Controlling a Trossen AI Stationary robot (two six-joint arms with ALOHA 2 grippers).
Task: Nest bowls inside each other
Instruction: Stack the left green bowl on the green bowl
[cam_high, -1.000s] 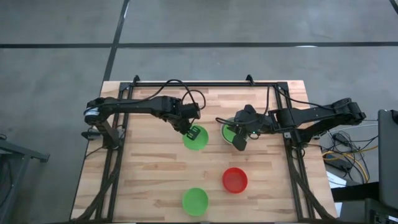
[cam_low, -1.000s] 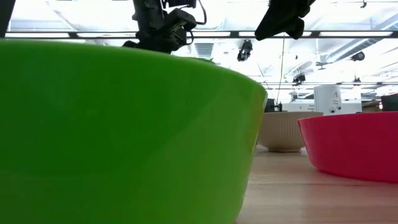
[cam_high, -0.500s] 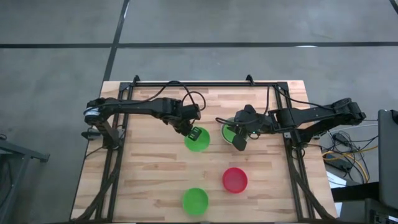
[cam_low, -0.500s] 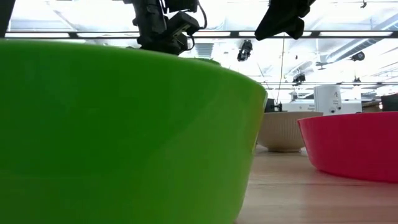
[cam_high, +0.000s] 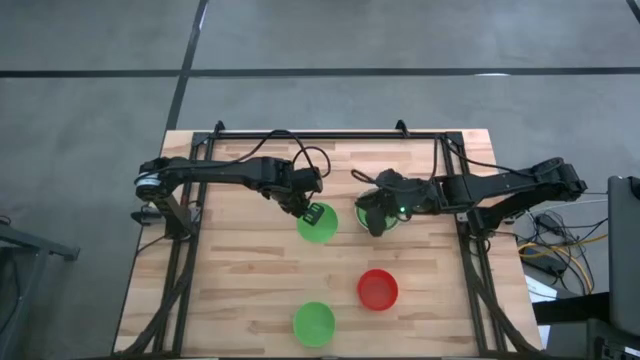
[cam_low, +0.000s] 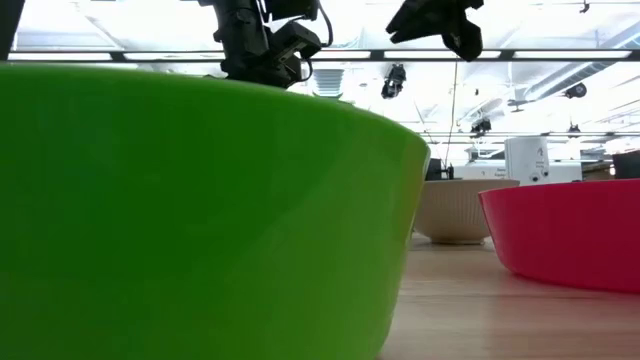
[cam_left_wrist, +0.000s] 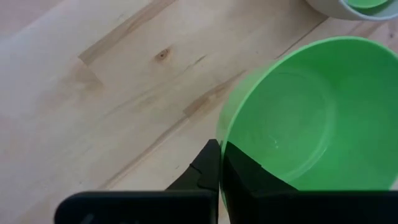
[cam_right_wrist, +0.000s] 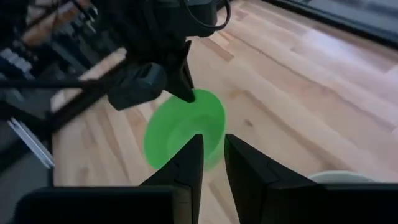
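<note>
The left gripper (cam_high: 312, 213) has its jaws pinched on the rim of a green bowl (cam_high: 318, 224) at mid-desk. To its right, the right gripper (cam_high: 374, 222), jaws slightly apart and empty, hovers over the grey-white bowl (cam_high: 366, 203) already holding a green one. Next: carry the gripped bowl right and lower it in, once that arm clears.

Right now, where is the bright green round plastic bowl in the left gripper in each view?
High view: green bowl mid-table.
Low view: hidden behind the nearer green bowl.
Left wrist view: right half.
Right wrist view: centre-left.
Shared landmark: left gripper shut on its rim.
</note>
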